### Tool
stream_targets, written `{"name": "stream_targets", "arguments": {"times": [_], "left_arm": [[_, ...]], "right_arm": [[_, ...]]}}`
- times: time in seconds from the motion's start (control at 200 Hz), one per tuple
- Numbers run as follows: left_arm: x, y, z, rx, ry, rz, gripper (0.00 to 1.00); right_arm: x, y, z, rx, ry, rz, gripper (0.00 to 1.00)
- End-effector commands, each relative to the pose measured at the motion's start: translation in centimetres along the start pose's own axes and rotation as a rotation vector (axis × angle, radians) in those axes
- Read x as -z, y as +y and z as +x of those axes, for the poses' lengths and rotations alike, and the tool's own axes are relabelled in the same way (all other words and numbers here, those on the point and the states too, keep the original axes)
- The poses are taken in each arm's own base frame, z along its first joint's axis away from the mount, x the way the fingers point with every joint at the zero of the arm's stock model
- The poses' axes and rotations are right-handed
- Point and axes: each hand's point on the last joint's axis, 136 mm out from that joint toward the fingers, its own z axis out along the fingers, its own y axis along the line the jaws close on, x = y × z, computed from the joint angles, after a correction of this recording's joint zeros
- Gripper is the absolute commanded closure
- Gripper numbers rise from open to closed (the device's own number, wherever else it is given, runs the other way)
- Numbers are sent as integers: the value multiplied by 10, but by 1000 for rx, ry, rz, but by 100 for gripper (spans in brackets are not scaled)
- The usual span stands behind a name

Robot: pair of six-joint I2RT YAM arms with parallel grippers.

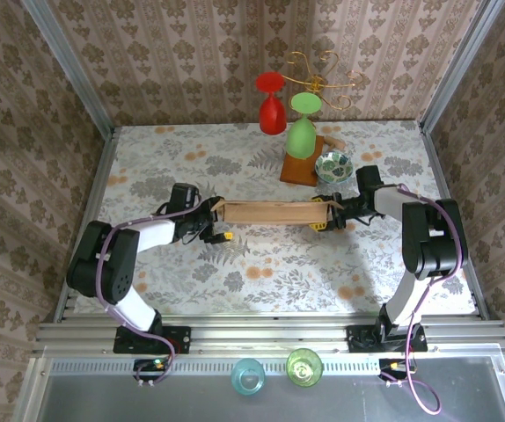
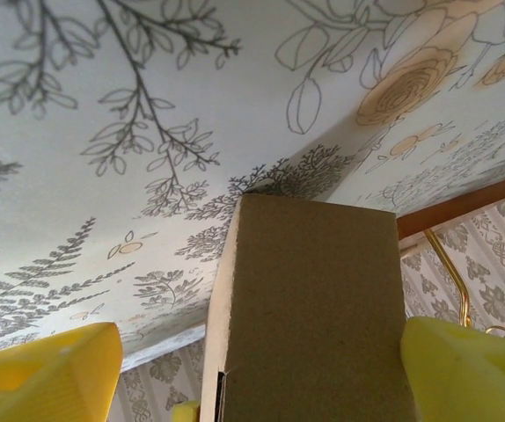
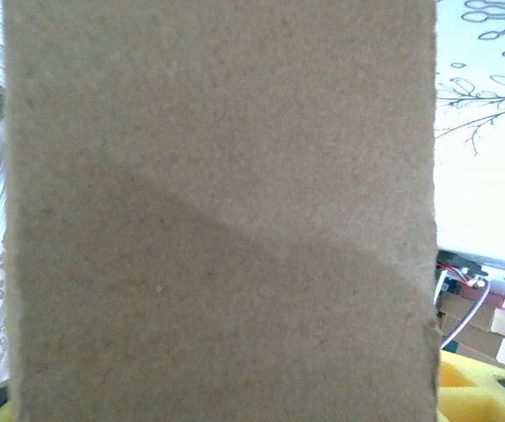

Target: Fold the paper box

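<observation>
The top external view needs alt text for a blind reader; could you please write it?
A brown paper box stretches across the middle of a floral table, with the left gripper at its left end and the right gripper at its right end. Behind it are a red glass, a green glass and a small patterned bowl.

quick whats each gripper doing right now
left gripper: open, jaws straddling the paper box end
right gripper: at the box's other end, grip cannot be told
</observation>
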Motion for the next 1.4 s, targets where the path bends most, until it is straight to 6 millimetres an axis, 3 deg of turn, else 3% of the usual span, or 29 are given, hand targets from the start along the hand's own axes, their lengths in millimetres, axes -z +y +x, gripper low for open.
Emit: {"name": "stream_targets", "arguments": {"times": [0.0,0.16,0.345,0.615,0.83,1.105,1.395], "left_arm": [[16,3,17,62,54,-29,16],[30,-2,44,24,103,-46,14],[41,-10,57,9,120,-10,14],[42,8,76,-27,145,-43,18],[42,18,73,-9,125,-39,29],[47,14,63,36,71,-17,48],[62,18,56,74,9,-65,51]], "right_arm": [[-7,-24,-5,-62,0,80,61],[-6,-30,-2,-71,14,109,61],[-2,-28,-6,-76,7,111,61],[-6,-22,-17,-84,-3,122,61],[-8,-17,-22,-80,-6,125,60],[-4,-13,-18,-39,-13,134,32],[21,-4,-4,70,-79,157,21]]}}
